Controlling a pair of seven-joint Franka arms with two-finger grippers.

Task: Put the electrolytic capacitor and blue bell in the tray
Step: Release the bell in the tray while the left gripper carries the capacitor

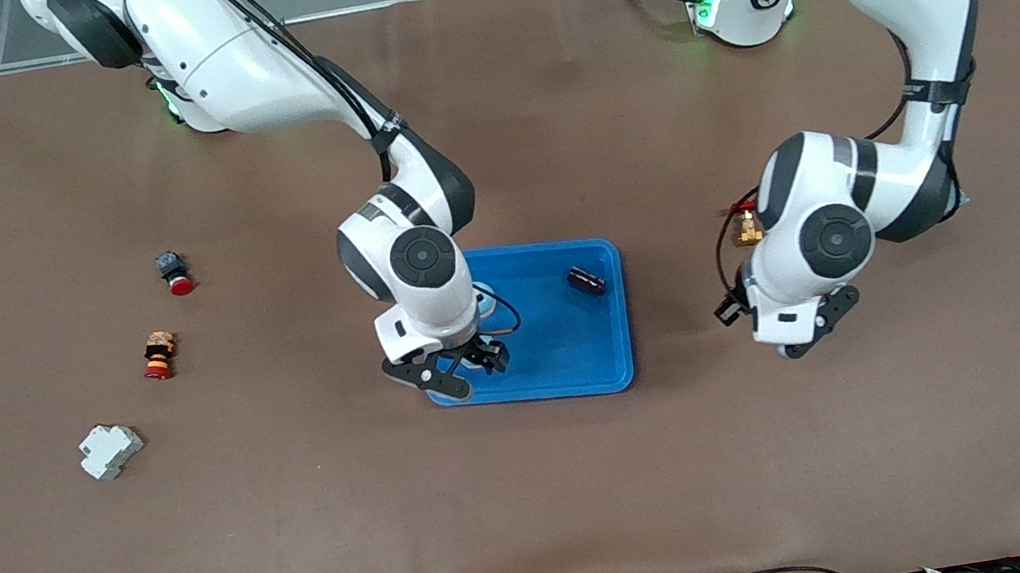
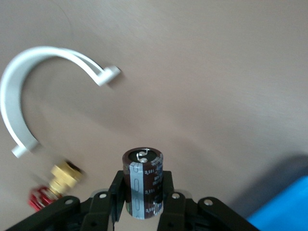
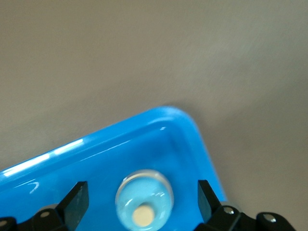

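Note:
The bright-blue tray lies mid-table. My right gripper hangs over the tray's corner nearest the front camera at the right arm's end. In the right wrist view its jaws are open, one on each side of the light-blue bell, which sits on the tray floor. The hand hides the bell in the front view. My left gripper is over bare table toward the left arm's end. In the left wrist view it is shut on a dark brown electrolytic capacitor. Another dark cylinder lies in the tray.
A brass connector with a red lead lies by the left arm and also shows in the left wrist view, near a white curved clip. A red-capped button, a red-and-orange part and a white block lie toward the right arm's end.

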